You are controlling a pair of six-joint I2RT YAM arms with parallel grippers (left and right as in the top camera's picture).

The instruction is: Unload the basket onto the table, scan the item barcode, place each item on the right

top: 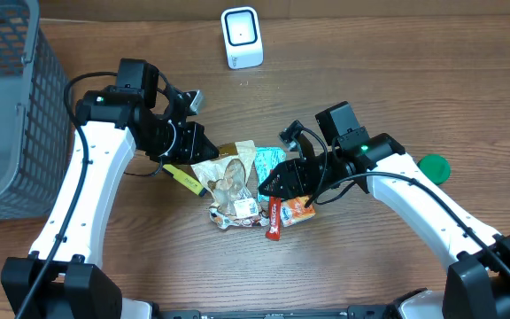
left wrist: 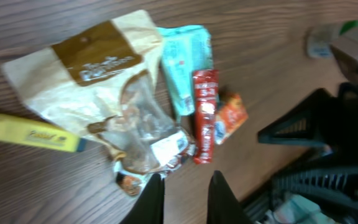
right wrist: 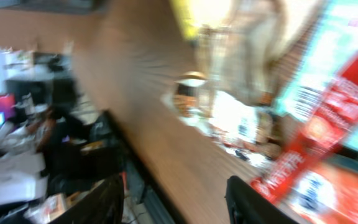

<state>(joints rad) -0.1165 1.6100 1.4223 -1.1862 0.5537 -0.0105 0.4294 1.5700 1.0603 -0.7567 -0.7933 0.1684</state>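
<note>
Central heap of snack packets (top: 235, 188), white scanner (top: 242, 35) well beyond it, grey mesh basket (top: 7, 106) at left

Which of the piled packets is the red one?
The long narrow stick packet, between the teal packet and the small orange packet; the big bag is beige.

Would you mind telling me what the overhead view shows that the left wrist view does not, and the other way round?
Only the overhead view shows the white barcode scanner at the far edge of the table and the grey basket on the left.

Only the left wrist view shows the pale lettering on the snack bag's brown label, and the fingertips of the left hand from close by.

Both show the pile: the yellow marker, the cream snack bag, the teal packet, the red bar and the orange packet.
</note>
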